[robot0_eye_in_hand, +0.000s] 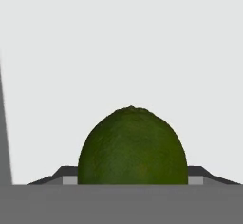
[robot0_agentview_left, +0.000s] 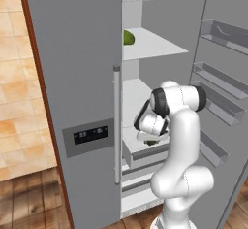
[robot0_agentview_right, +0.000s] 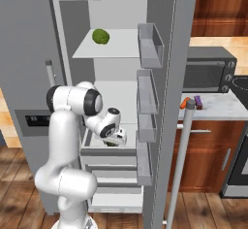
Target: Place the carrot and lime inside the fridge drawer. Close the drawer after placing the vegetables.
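The lime (robot0_eye_in_hand: pixel 132 147), a dark green ball, sits between my two fingertips and spans the gap between them. My gripper (robot0_agentview_right: pixel 114 140) is shut on it, reaching down into the pulled-out fridge drawer (robot0_agentview_right: pixel 109 151), the top one of the stacked pale drawers. From the left, the gripper (robot0_agentview_left: pixel 152 139) and a sliver of the lime (robot0_agentview_left: pixel 151 142) show just above the drawer's (robot0_agentview_left: pixel 145 158) front. The carrot (robot0_agentview_right: pixel 184 102) lies on the counter to the right of the fridge, beside a purple snack bar (robot0_agentview_right: pixel 197 101).
A larger yellow-green fruit (robot0_agentview_right: pixel 100 36) rests on the upper fridge shelf. The open fridge door with its grey bins (robot0_agentview_right: pixel 147 92) stands close on the right of the arm. A microwave (robot0_agentview_right: pixel 208 70) sits on the counter behind the carrot.
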Controlling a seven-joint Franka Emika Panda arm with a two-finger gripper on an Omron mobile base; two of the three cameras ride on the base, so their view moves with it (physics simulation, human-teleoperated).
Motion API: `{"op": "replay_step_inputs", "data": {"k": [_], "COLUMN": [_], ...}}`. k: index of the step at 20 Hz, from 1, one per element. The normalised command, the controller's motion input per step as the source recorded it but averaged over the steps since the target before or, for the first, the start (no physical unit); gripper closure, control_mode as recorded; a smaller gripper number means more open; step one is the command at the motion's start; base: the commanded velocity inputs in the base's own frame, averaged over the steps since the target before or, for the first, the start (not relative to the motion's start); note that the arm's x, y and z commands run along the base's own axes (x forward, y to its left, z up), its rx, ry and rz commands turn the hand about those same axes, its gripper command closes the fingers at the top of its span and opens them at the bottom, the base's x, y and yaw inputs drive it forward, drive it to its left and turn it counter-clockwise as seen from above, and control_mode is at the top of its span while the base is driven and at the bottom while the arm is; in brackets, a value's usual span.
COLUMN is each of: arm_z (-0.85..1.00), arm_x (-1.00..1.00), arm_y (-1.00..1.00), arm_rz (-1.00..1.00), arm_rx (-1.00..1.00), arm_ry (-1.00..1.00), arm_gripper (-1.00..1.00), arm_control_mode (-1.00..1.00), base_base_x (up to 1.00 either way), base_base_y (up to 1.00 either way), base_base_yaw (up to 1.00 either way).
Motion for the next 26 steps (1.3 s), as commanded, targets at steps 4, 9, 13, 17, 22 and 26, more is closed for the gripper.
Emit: {"op": "replay_step_inputs", "data": {"k": [4, 9, 13, 17, 22, 26], "arm_z": [-0.51, -0.21, -0.01, 0.02, 0.07, -0.04], "arm_x": [0.00, -0.21, -0.48, -0.74, -0.63, 0.01], "arm_y": [0.00, -0.01, -0.14, -0.28, -0.26, -0.01], "arm_rz": [0.00, 0.00, 0.00, 0.00, 0.00, 0.00], "arm_rx": [0.00, 0.00, 0.00, 0.00, 0.00, 0.00], "arm_ry": [0.01, 0.06, 0.06, 0.04, 0.03, 0.02], "arm_gripper": [1.00, 1.00, 1.00, 1.00, 1.00, 1.00], "arm_control_mode": [-1.00, -1.00, -1.00, -1.00, -1.00, -1.00], "base_base_x": [0.00, 0.00, 0.00, 0.00, 0.00, 0.00], "base_base_y": [0.00, 0.00, 0.00, 0.00, 0.00, 0.00], "base_base_yaw": [0.00, 0.00, 0.00, 0.00, 0.00, 0.00]}}
